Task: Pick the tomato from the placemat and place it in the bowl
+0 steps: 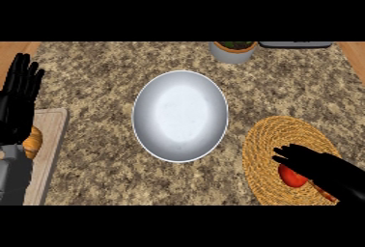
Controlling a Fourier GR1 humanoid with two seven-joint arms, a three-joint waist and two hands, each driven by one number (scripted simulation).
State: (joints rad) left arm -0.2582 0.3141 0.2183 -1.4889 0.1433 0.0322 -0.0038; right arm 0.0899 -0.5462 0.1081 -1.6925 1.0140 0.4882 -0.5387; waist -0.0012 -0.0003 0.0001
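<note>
1. Your right hand point(324, 171) comes in from the lower right and sits over the woven placemat point(267, 137); its fingers spread forward and reach across the tomato point(291, 177); they lie over the top of it, yet you cannot tell from this view whether they close round it or only cover it.
2. Tomato is red, on the placemat, toward the mat's lower right part; only its left side shows, the rest is hidden under the hand.
3. Placemat is round, straw-coloured, at the right of the granite counter point(92, 67); it lies just beside the bowl point(180, 116), with a strip of counter between them.
4. Bowl is white, mid-counter, nothing in it.
5. Your left hand point(18, 101) rests at the left edge, fingers straight and pointing up, holding nothing.
6. Below that hand: a wooden cutting board point(53, 144) with an orange-brown item point(34, 142) on it, partly hidden by the forearm; cannot tell what it is.
7. Top edge: a grey plant pot point(231, 52); beside it a dark flat object point(296, 44), cut off by the frame.
</note>
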